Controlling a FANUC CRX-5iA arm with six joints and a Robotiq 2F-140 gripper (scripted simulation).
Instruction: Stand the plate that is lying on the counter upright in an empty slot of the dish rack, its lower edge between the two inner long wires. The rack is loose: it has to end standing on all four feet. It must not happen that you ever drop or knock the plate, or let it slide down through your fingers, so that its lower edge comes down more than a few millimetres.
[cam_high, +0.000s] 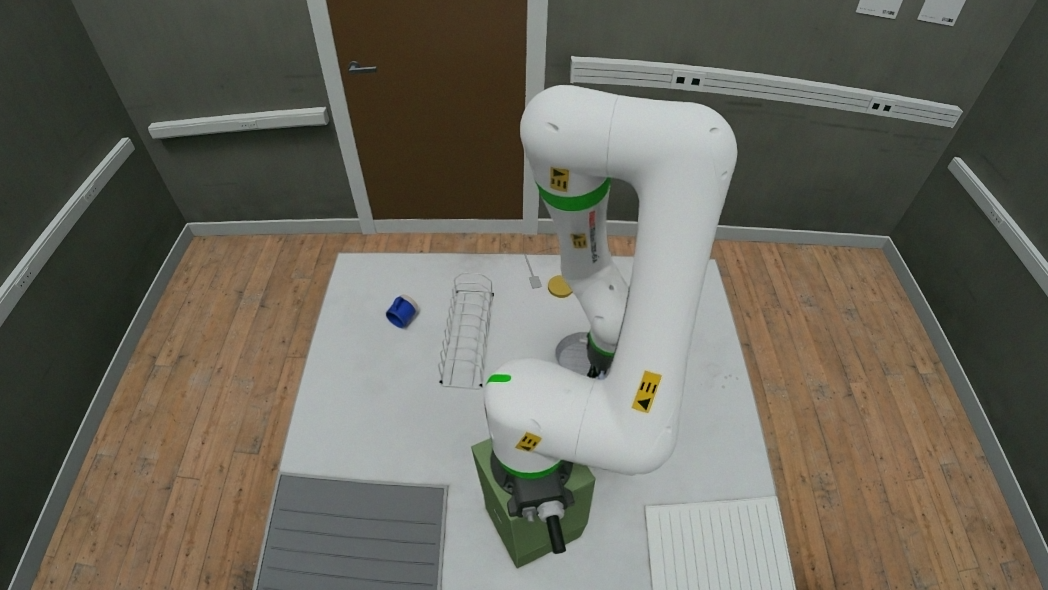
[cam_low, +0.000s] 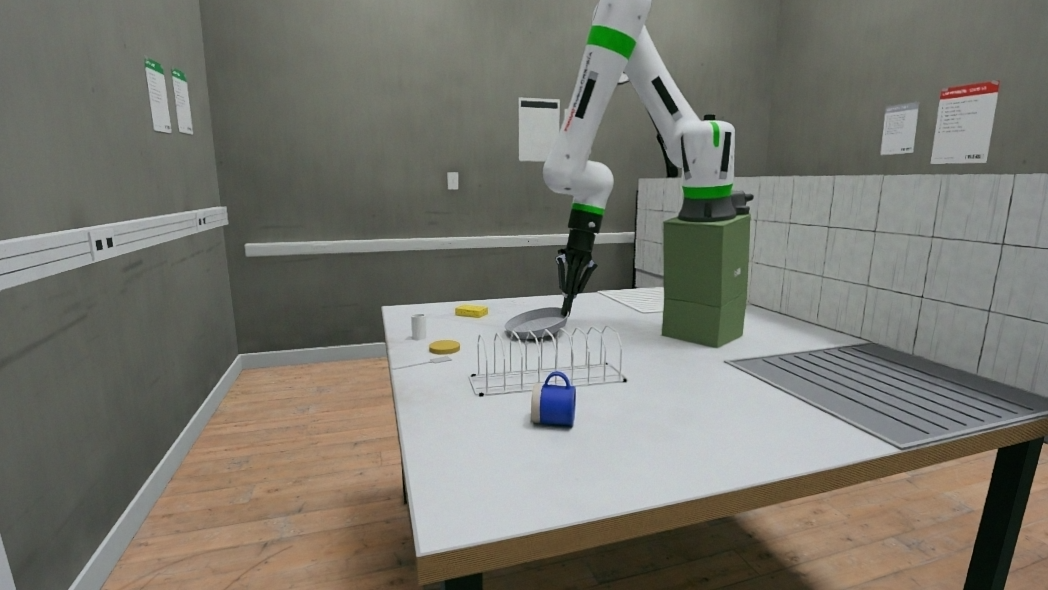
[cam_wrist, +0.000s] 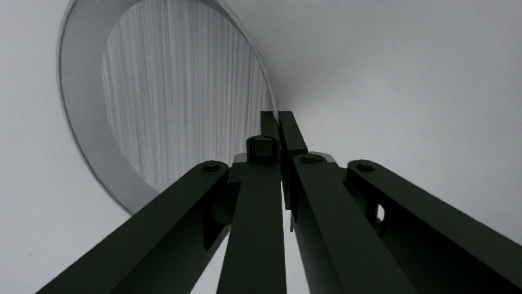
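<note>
The grey round plate (cam_high: 570, 353) (cam_low: 537, 322) (cam_wrist: 185, 100) is tilted, its rim at the gripper raised and its opposite side low at the counter. Whether that side touches is too small to tell. My gripper (cam_high: 597, 373) (cam_low: 566, 311) (cam_wrist: 275, 132) is shut on the plate's rim, one finger inside and one outside. In the top view the arm hides part of the plate. The wire dish rack (cam_high: 462, 386) (cam_low: 481, 394) stands on the counter to the left of the plate in the top view, with its slots empty. The gripper is away from the rack.
A blue mug (cam_high: 401, 312) (cam_low: 558, 405) lies to the left of the rack in the top view. A yellow disc (cam_high: 559, 286) (cam_low: 444, 347), a flat-headed tool (cam_high: 534, 282) (cam_low: 440, 359), a white cup (cam_low: 418, 326) and a yellow sponge (cam_low: 471, 311) are near the far edge. The green pedestal (cam_low: 689, 278) carries the arm.
</note>
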